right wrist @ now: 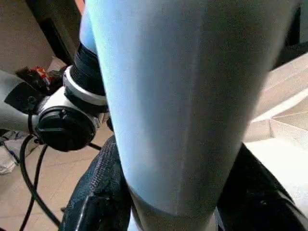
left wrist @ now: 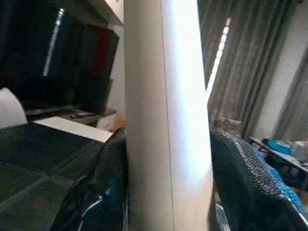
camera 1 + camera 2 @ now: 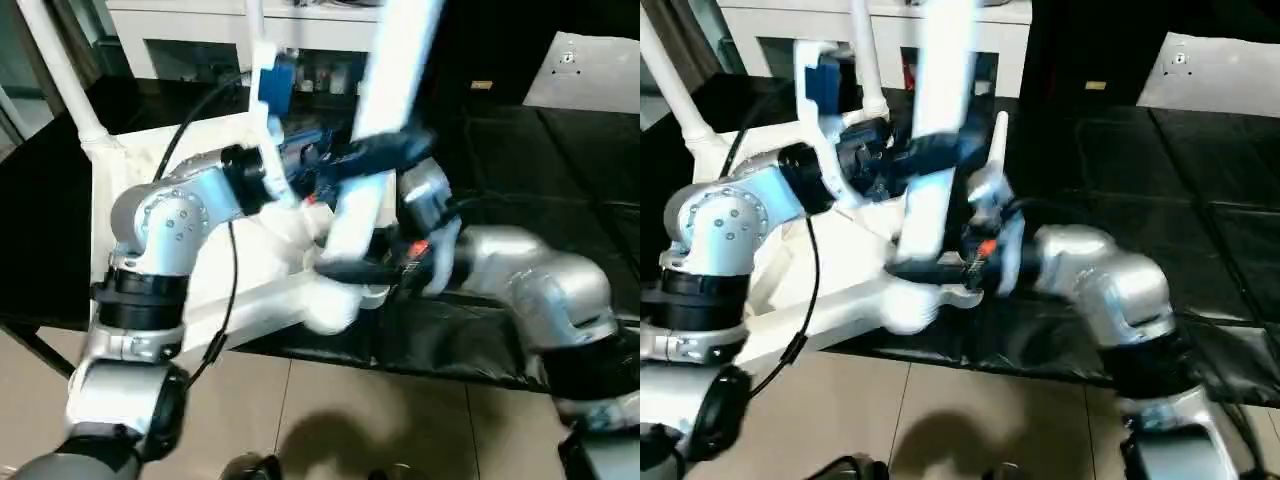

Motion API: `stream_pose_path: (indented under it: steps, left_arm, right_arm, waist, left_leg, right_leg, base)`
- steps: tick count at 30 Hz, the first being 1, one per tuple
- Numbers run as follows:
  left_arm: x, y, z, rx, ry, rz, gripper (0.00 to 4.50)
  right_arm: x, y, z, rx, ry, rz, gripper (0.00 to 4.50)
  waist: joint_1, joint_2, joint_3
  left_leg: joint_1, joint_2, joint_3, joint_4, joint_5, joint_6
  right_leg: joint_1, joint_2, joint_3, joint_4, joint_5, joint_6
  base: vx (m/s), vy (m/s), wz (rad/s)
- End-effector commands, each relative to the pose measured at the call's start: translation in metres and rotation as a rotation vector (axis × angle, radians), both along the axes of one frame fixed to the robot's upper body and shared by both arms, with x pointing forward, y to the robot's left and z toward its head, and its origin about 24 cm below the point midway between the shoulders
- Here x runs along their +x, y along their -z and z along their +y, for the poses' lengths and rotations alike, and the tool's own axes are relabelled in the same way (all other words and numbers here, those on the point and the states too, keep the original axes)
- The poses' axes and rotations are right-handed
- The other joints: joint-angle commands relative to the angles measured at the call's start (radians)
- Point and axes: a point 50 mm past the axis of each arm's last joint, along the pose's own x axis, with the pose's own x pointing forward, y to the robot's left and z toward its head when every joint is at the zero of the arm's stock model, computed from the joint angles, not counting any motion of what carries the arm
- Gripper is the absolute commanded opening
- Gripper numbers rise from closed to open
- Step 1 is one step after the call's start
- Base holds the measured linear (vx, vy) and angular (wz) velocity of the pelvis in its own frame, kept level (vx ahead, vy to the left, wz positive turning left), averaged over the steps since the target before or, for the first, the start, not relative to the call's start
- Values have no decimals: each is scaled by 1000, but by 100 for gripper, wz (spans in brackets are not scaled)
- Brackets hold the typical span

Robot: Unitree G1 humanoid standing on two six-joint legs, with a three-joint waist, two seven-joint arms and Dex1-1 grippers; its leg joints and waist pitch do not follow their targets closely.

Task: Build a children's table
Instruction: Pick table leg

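**Both claws clamped on one table leg**

The left claw (image 2: 166,192) grips a long, tapered, round white plastic leg (image 3: 375,140), its black textured fingers (image 2: 250,183) pressed against either side of the shaft. The right claw (image 1: 168,202) is closed on the same leg lower down, near its thick end, which is held above and beside a corner of the white plastic rectangular table top (image 3: 130,200).

In the head view the leg stands nearly upright, leaning towards 1 o'clock, with the left claw at about mid-height and the right claw at 7 o'clock from it. The table top lies upside down on the black counter (image 3: 560,160). A second white leg (image 3: 60,70) rises from its far corner at 10 o'clock. A white cabinet (image 3: 1010,30) stands beyond at 12 o'clock.

No writing or labels can be read.
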Motion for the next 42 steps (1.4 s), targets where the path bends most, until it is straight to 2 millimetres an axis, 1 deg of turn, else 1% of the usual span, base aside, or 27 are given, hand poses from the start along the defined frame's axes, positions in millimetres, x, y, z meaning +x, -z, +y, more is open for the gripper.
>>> stream_pose_path:
  steps: [1, 3, 7, 8, 10, 12, 13, 14, 16, 17, 19, 20, 21, 22, 24, 25, 26, 27, 29, 33, 34, 36, 37, 38, 39, 41, 42]
  left_arm:
    - [-8, -9, -10, -25, 9, -52, 295]
    - [-9, -11, -15, -49, -21, -54, 305]
    - [-8, -15, -16, -122, -77, -43, 343]
    - [-4, -23, -12, -234, -141, -22, 352]
    - [-2, -26, -10, -280, -175, -10, 364]
    - [9, -34, 1, -420, -295, 40, 384]
    - [9, -34, 1, -420, -295, 40, 387]
    - [19, -39, 21, -520, -406, 90, 392]
    - [22, -40, 30, -551, -454, 107, 411]
    - [24, -40, 36, -558, -486, 109, 411]
    - [29, -26, 63, -441, -671, 86, 415]
    - [30, -7, 74, -243, -799, 52, 415]
    - [29, 0, 77, -175, -832, 45, 415]
    - [28, 10, 80, -81, -875, 38, 415]
    - [26, 19, 81, -6, -904, 32, 415]
    - [18, 44, 86, 186, -976, 36, 415]
    - [13, 53, 87, 261, -1000, 27, 415]
    - [6, 62, 88, 317, -1017, 31, 415]
    - [-8, 76, 87, 379, -1045, 39, 415]
    - [-27, 89, 81, 395, -1064, 86, 415]
    - [-29, 96, 81, 424, -1098, 110, 415]
    - [-34, 114, 83, 529, -1205, 134, 415]
    - [-39, 120, 84, 531, -1253, 138, 415]
    - [-42, 123, 85, 513, -1281, 156, 415]
    - [-44, 123, 85, 502, -1295, 168, 415]
    - [-46, 126, 87, 502, -1324, 182, 415]
    - [-49, 127, 88, 481, -1332, 187, 415]
  right_arm:
    - [-1, 2, 5, -21, 17, -17, 188]
    - [0, 3, 6, -10, 36, -16, 188]
    - [0, 4, 8, 12, 63, -7, 188]
    - [1, 3, 10, 69, 111, 7, 188]
    - [1, 3, 11, 96, 126, 20, 188]
    - [1, -1, 12, 173, 190, 40, 188]
    - [1, -1, 12, 173, 190, 40, 188]
    - [3, 0, 9, 182, 280, 54, 188]
    - [3, 1, 7, 177, 309, 61, 188]
    - [2, 1, 6, 174, 321, 63, 188]
    - [-3, 0, -2, 142, 386, 49, 188]
    - [-5, 1, -7, 106, 448, 22, 188]
    - [-5, 1, -9, 97, 469, 14, 188]
    - [-5, 2, -11, 73, 509, -3, 188]
    - [-5, 4, -13, 46, 547, -22, 188]
    - [-3, 9, -17, -4, 665, -42, 188]
    - [-2, 12, -18, -32, 710, -52, 188]
    - [-2, 15, -19, -63, 756, -62, 188]
    - [-4, 20, -21, -101, 849, -55, 188]
    - [-9, 28, -25, -146, 954, -13, 188]
    - [-10, 32, -26, -159, 986, 3, 188]
    - [-12, 41, -30, -191, 1057, 31, 188]
    - [-14, 46, -34, -226, 1102, 55, 188]
    - [-15, 49, -38, -261, 1144, 57, 188]
    - [-15, 49, -40, -278, 1166, 52, 188]
    - [-16, 51, -45, -324, 1229, 50, 188]
    - [-16, 55, -45, -335, 1228, 78, 188]
  waist:
    - [3, 3, -87]
    - [4, -3, -86]
    - [4, -4, -86]
    - [3, -8, -86]
    - [5, -8, -88]
    - [5, -14, -86]
    - [6, -12, -86]
    - [5, -5, -85]
    - [3, -8, -85]
    - [3, 0, -83]
    - [4, -4, -86]
    - [1, -1, -84]
    - [-1, 0, -84]
    - [-5, 3, -86]
    - [-7, 4, -86]
    - [-2, 1, -87]
    - [-6, 3, -82]
    - [-5, 4, -82]
    - [-8, 4, -79]
    - [-14, 1, -74]
    - [-14, -7, -72]
    - [-15, -4, -67]
    - [-19, -12, -67]
    - [-21, -13, -69]
    - [-22, -20, -71]
    - [-27, -16, -71]
    - [-32, -21, -68]
  left_leg:
    - [10, 22, -7, -60, -155, 23]
    - [9, 23, -7, -61, -157, 20]
    - [6, 22, -8, -60, -146, 25]
    - [5, 22, -7, -60, -144, 29]
    - [6, 22, -7, -59, -141, 31]
    - [4, 22, -7, -60, -141, 36]
    - [3, 21, -7, -60, -139, 36]
    - [4, 20, -8, -61, -140, 31]
    - [7, 17, -9, -62, -157, 20]
    - [8, 17, -10, -63, -161, 16]
    - [12, 20, -12, -65, -153, 13]
    - [10, 25, -16, -71, -150, 9]
    - [10, 27, -17, -73, -148, 3]
    - [16, 26, -14, -72, -149, -7]
    - [15, 25, -11, -73, -157, -21]
    - [20, 31, -12, -73, -166, -30]
    - [12, 31, -14, -82, -181, -36]
    - [20, 30, -11, -80, -203, -39]
    - [18, 30, -11, -83, -231, -50]
    - [18, 24, -10, -84, -273, -50]
    - [18, 21, -9, -84, -289, -47]
    - [16, 22, -11, -85, -302, -45]
    - [14, 19, -11, -85, -307, -42]
    - [9, 18, -13, -87, -285, -46]
    - [11, 20, -11, -86, -282, -46]
    - [13, 17, -13, -85, -291, -50]
    - [13, 15, -15, -87, -314, -51]
  right_leg:
    - [65, -61, 35, -74, -147, -228]
    - [65, -63, 37, -77, -170, -219]
    - [66, -62, 36, -79, -185, -203]
    - [64, -63, 37, -79, -181, -204]
    - [64, -64, 35, -81, -187, -204]
    - [64, -64, 35, -82, -189, -201]
    - [65, -64, 35, -82, -190, -197]
    - [62, -62, 34, -83, -205, -179]
    - [62, -61, 32, -88, -243, -162]
    - [60, -60, 32, -89, -254, -153]
    - [56, -57, 34, -86, -243, -128]
    - [55, -56, 35, -83, -234, -104]
    - [55, -57, 35, -80, -229, -91]
    - [49, -54, 37, -80, -226, -85]
    - [48, -57, 38, -81, -233, -101]
    - [42, -60, 40, -80, -230, -111]
    - [44, -59, 39, -76, -245, -107]
    - [38, -58, 40, -81, -264, -106]
    - [39, -59, 42, -85, -281, -111]
    - [36, -56, 43, -93, -334, -93]
    - [35, -55, 42, -99, -374, -76]
    - [31, -57, 43, -106, -420, -46]
    - [30, -55, 43, -112, -458, -18]
    - [35, -55, 43, -112, -464, -1]
    - [32, -55, 43, -115, -463, 7]
    - [25, -53, 41, -114, -474, 13]
    - [24, -50, 38, -118, -488, 20]
  base:
    - [0, 0, 0]
    - [0, 0, 0]
    - [0, 0, 0]
    - [0, 0, 0]
    - [0, 0, 0]
    - [0, 0, 0]
    - [0, 0, 0]
    - [0, 0, 0]
    - [0, 0, 0]
    - [0, 0, 0]
    - [0, 0, 0]
    - [0, 0, 0]
    - [0, 0, 0]
    - [0, 0, 0]
    - [0, 0, 0]
    - [0, 0, 0]
    - [0, 0, 0]
    - [0, 0, 0]
    - [0, 0, 0]
    - [0, 0, 0]
    - [0, 0, 0]
    - [0, 0, 0]
    - [0, 0, 0]
    - [0, 0, 0]
    - [0, 0, 0]
    - [0, 0, 0]
    - [0, 0, 0]
